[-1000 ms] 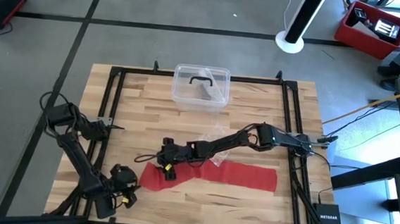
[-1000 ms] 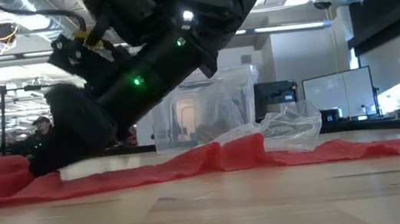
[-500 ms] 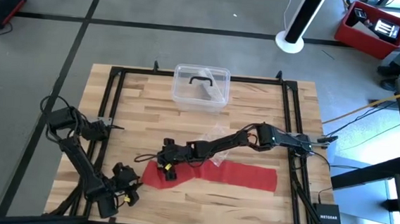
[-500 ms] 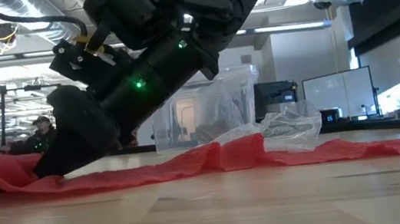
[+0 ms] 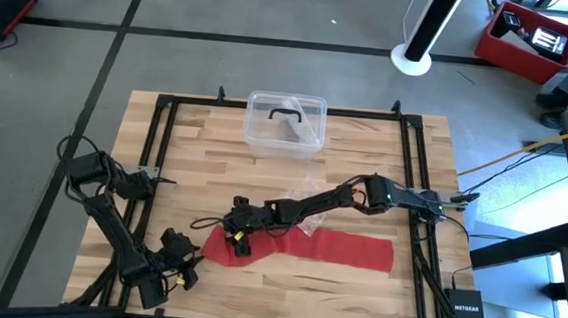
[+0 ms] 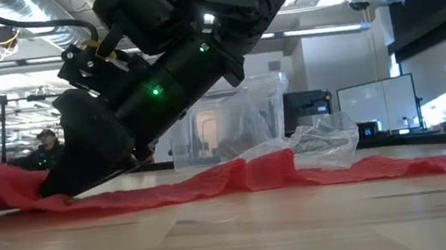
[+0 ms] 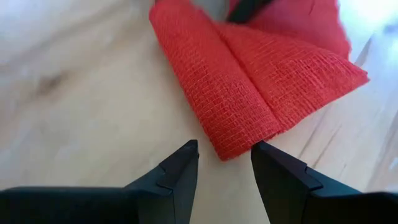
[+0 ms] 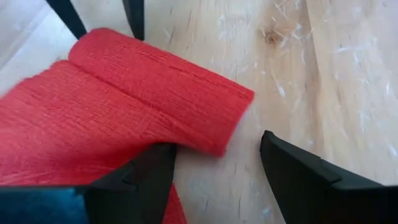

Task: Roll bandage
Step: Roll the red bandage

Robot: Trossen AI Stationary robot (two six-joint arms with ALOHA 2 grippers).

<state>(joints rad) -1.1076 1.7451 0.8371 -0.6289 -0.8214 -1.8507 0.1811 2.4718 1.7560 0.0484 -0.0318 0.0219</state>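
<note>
- Bandage (image 5: 303, 248) barely started: one end folded over, most lies flat on tabletop (image 5: 363, 175).
- Right gripper (image 5: 236, 233) fingers apart at fold.
- Left gripper (image 5: 188, 273) fingers apart, near end.

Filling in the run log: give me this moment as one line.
task: roll bandage | right claw: open, at folded left end | left claw: open, just short of that end | clear box: at far edge

Grey floor (image 5: 223, 24) — red toolbox (image 5: 528, 36).
</note>
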